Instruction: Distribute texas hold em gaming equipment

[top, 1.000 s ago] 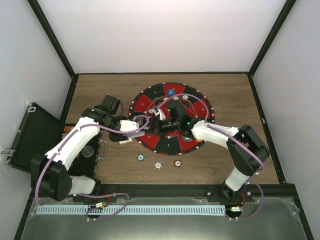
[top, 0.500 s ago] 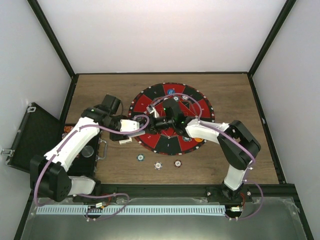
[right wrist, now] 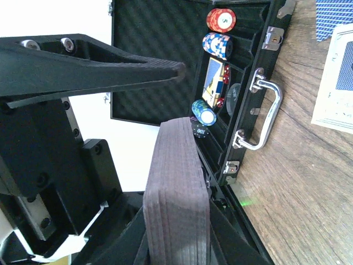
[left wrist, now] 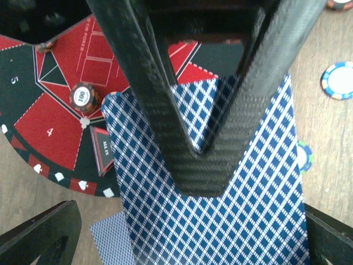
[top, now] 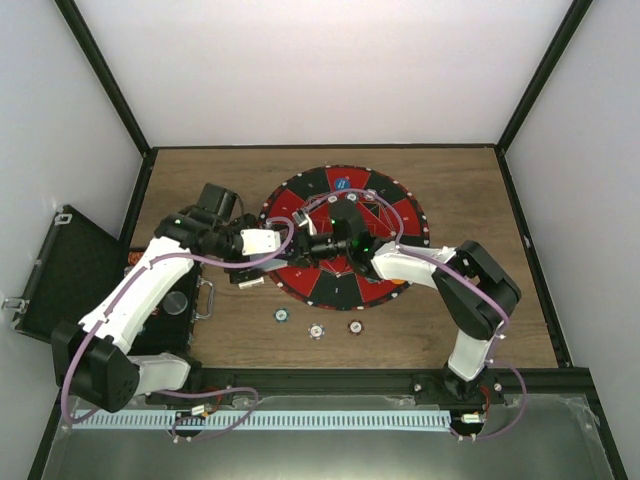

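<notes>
Wood-grain surface carried the round red-and-black mat, and most of what I was handing out sat on or around it. Three poker chips lay in a row just off the mat's near edge, apart from one another, which I took as stakes set out for separate seats. A blue marker disc rested on the mat's far sector. Off the mat's left side the open case held chip stacks not yet shared out.

My left gripper hung above the mat's left edge. A blue-backed deck of cards was held between its fingers, raised above the table. My right gripper, over the mat's left half, had its fingers a little apart with nothing visible between them.
</notes>
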